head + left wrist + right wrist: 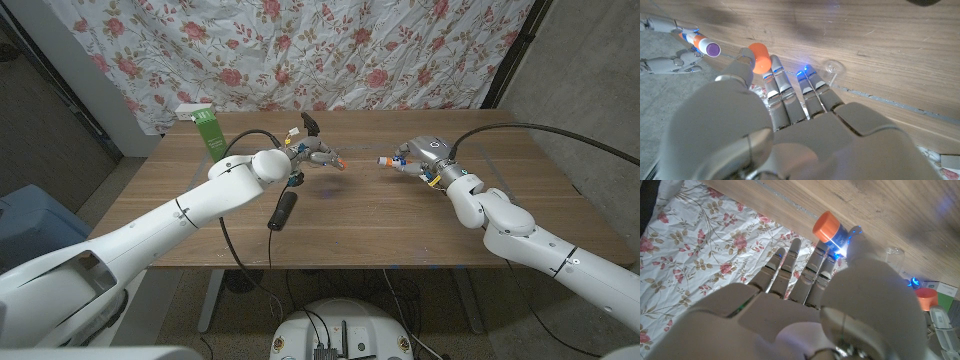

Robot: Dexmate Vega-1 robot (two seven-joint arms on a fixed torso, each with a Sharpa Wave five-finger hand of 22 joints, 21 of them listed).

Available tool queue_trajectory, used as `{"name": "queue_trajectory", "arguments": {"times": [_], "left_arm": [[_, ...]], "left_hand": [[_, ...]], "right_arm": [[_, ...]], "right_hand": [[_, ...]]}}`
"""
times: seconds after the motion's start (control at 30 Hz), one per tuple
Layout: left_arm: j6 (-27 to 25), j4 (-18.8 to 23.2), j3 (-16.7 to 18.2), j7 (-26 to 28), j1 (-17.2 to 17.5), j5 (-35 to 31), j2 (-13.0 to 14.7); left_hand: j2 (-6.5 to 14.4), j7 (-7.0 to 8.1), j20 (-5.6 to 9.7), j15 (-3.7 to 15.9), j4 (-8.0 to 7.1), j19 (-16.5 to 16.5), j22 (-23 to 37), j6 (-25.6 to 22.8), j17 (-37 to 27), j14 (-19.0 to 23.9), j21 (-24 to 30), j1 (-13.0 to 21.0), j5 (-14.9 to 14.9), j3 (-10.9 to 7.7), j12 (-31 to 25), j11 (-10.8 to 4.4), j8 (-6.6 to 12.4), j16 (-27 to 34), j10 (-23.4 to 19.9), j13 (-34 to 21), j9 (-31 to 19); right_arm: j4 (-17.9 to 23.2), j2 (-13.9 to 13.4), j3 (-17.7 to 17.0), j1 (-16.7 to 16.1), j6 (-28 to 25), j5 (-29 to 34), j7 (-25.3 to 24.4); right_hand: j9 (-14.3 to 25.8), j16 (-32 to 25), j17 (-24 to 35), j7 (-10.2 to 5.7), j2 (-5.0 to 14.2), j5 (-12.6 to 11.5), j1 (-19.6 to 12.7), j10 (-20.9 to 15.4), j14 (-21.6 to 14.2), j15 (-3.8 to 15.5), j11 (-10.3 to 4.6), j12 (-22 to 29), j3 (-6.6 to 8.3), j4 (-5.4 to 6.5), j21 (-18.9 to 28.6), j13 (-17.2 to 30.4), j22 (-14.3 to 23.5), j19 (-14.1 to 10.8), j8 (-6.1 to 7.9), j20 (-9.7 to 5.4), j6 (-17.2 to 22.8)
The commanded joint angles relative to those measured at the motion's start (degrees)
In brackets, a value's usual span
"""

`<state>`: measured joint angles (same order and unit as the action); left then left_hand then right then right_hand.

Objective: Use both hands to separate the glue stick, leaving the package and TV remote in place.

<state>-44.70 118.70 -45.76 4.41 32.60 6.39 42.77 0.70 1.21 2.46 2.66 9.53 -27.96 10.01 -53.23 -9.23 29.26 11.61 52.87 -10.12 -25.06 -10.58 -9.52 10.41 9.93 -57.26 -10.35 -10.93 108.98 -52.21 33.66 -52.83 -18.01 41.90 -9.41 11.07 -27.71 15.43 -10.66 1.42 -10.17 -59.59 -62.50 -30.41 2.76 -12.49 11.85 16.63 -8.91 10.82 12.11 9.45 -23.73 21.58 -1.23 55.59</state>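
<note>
Left hand (318,155) pinching orange cap (759,56), right hand (420,160) gripping glue stick (388,161); keep both clear above remote (282,211).

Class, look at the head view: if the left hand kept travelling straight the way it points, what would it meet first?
Probably the right hand with the glue stick body; the left hand holds the orange cap. Depth is uncertain.
</note>
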Motion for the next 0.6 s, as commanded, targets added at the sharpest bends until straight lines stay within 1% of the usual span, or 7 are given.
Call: {"name": "queue_trajectory", "arguments": {"times": [0.03,0.13,0.27,0.4,0.6], "left_arm": [[-6.5,3.2,-3.7,-2.0,-2.9,-6.5,1.8],[-7.0,3.3,-4.3,-2.8,-3.5,-7.6,2.0],[-8.4,3.3,-6.6,-4.4,-5.5,-10.2,2.3],[-9.0,3.1,-8.2,-5.9,-6.8,-12.2,2.3],[-9.6,2.9,-9.0,-7.0,-7.2,-13.9,2.0]], "left_hand": [[0.4,-0.17,2.06,2.58,0.14,0.0,0.3,-0.3,-0.1,-0.2,0.1,0.0,-0.5,0.2,0.1,-1.37,0.15,0.2,1.3,-0.2,0.0],[0.4,-0.18,2.11,2.65,0.15,0.0,0.3,-0.3,-0.1,-0.2,0.1,0.0,-0.5,0.25,0.0,-1.56,0.18,0.2,1.3,-0.2,0.0],[0.4,-0.17,2.14,2.61,0.16,0.0,0.3,-0.4,-0.1,-0.1,0.1,0.0,-0.5,0.31,0.0,-1.58,0.22,0.2,1.4,-0.2,0.0],[0.4,-0.15,2.16,2.7,0.18,0.0,0.2,-0.4,-0.1,-0.1,0.1,0.0,-0.5,0.37,0.0,-1.58,0.24,0.2,1.3,-0.2,0.0],[0.4,-0.13,2.17,2.74,0.19,0.0,0.2,-0.4,0.0,-0.1,0.1,0.0,-0.5,0.46,-0.1,-1.59,0.27,0.2,1.2,-0.2,0.0]], "right_arm": [[-1.4,-0.7,0.6,0.9,0.5,-0.5,0.6],[-1.5,-1.2,0.7,1.1,0.8,-0.7,1.3],[-1.6,-1.9,0.8,1.6,1.5,-0.8,2.6],[-1.7,-2.6,0.8,2.1,2.4,-1.5,4.4],[-2.0,-3.2,0.7,2.7,3.6,-2.6,6.1]], "right_hand": [[0.3,0.3,0.1,-2.32,1.08,-0.3,0.2,0.1,-0.4,8.08,0.13,0.0,0.16,0.26,0.2,0.2,0.2,-0.4,0.33,-0.05,3.1],[0.3,0.3,0.1,-2.32,1.07,-0.4,0.3,0.2,-0.4,8.01,0.14,-0.1,0.16,0.28,0.2,0.2,0.2,-0.4,0.3,-0.07,3.1],[0.3,0.4,0.1,-2.32,1.03,-0.4,0.4,0.4,-0.4,7.98,0.17,-0.1,0.16,0.28,0.2,0.2,0.2,-0.4,0.24,-0.06,3.0],[0.3,0.5,0.0,-2.33,0.91,-0.4,0.4,0.6,-0.4,7.96,0.17,-0.2,0.11,0.24,0.2,0.2,0.2,-0.4,0.15,-0.09,2.9],[0.3,0.8,0.0,-2.34,0.77,-0.4,0.7,0.9,-0.2,7.77,0.17,-0.2,0.05,0.29,0.1,0.2,0.2,-0.4,-0.05,-0.02,2.6]]}}
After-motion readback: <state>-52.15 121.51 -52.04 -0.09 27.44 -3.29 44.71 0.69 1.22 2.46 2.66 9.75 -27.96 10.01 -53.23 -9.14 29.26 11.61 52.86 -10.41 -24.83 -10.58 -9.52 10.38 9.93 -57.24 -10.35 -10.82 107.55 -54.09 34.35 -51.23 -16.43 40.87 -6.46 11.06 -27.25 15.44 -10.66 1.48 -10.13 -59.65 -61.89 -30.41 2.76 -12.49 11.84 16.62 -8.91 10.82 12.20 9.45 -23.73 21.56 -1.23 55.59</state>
